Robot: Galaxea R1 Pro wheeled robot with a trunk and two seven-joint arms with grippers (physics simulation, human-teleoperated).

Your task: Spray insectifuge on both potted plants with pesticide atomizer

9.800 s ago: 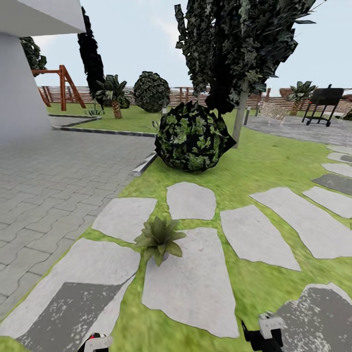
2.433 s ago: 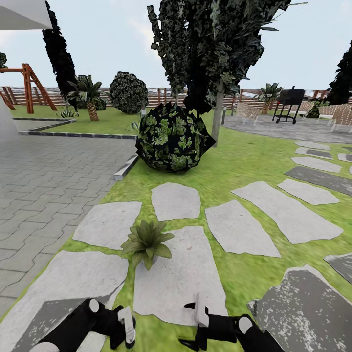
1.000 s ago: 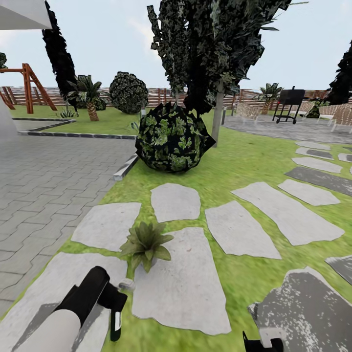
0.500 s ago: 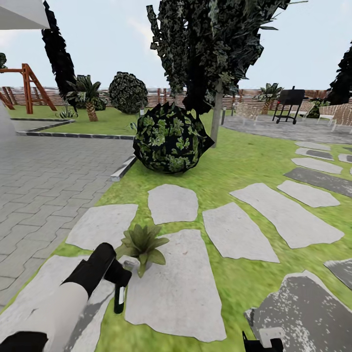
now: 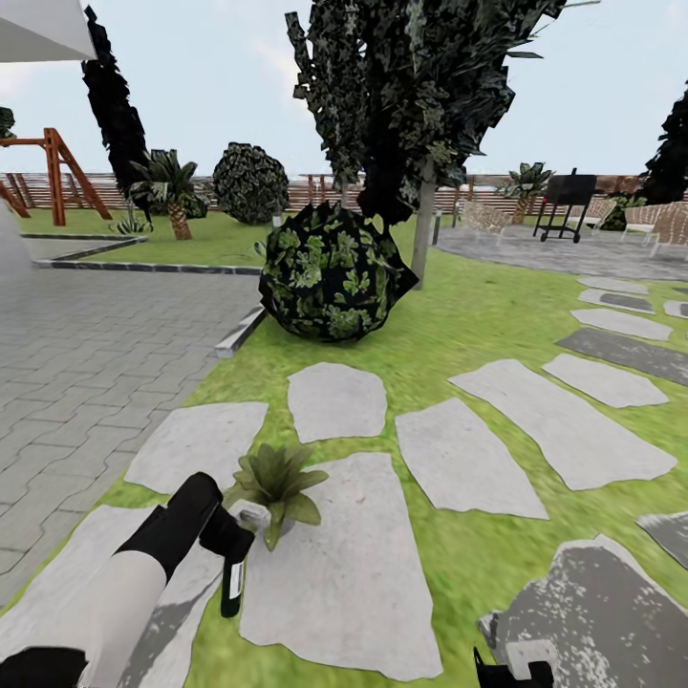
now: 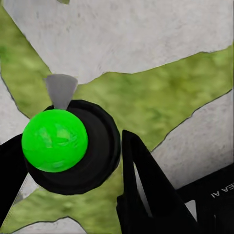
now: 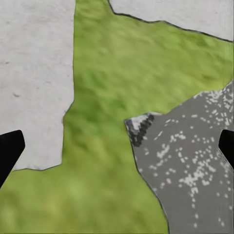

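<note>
Head view: left gripper (image 5: 232,545) clamped round the pesticide atomizer (image 5: 232,583), beside a potted plant (image 5: 275,481). Probably light, slick; best gripped mid-body. Right gripper (image 5: 516,667): open, empty.

Head view counts:
- 1 small rosette of pointed green leaves in a grey pot (image 5: 277,478)
- 1 slim dark green spray bottle (image 5: 232,585)
- 1 round dark leafy bush nearby (image 5: 330,272), 1 more by the fence (image 5: 250,182)
- 2 black-and-white robot grippers: left (image 5: 229,535), right (image 5: 511,667)
- 1 brown wooden swing frame (image 5: 57,172)
- 1 black barbecue grill (image 5: 566,201)
- 2 small palms (image 5: 172,186) (image 5: 526,182)
</note>
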